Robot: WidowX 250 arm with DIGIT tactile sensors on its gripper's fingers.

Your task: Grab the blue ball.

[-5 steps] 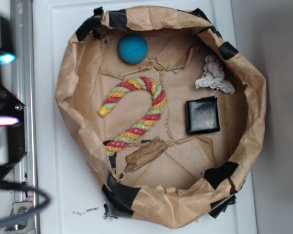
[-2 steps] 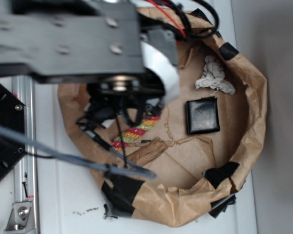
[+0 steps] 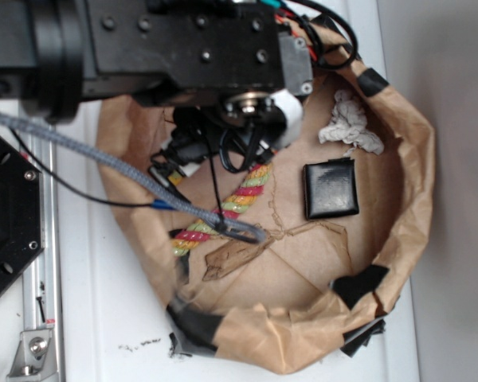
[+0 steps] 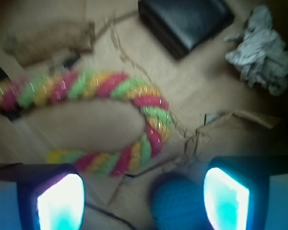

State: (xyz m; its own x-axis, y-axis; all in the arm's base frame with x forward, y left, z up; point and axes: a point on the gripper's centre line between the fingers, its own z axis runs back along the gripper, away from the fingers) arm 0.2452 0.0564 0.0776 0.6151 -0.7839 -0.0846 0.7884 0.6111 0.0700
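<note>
My arm (image 3: 143,48) is the biggest thing here: it reaches in from the left across the white desk (image 3: 88,318) and hangs over the upper left of the brown paper basin (image 3: 418,183), because that is the corner where my target lies. From outside, my own body hides that corner, so the blue ball cannot be seen in that view at all.

The paper basin is a crumpled ring of kraft paper patched with black tape, its wall standing up all round, which keeps everything loose inside it. Resting on its floor, going down in size: the striped rope cane (image 4: 110,120), curved like a hook, its bend lying just beside the ball; the black square pad (image 4: 185,21), flat and well apart to the far side; the crumpled white rag (image 4: 259,48) near the wall; and a torn scrap of brown paper (image 4: 48,40) by the cane's straight end.

Through the wrist camera I find the blue ball (image 4: 175,208) at the bottom of the view, close under me, sitting nearer my right-hand finger than the middle of the gap. My fingers (image 4: 60,201) are spread wide and grasping nothing; both pads glow pale at the lower corners. I judge I am off-centre: the ball should sit midway between the pads before I clench, or the cane may get nudged.
</note>
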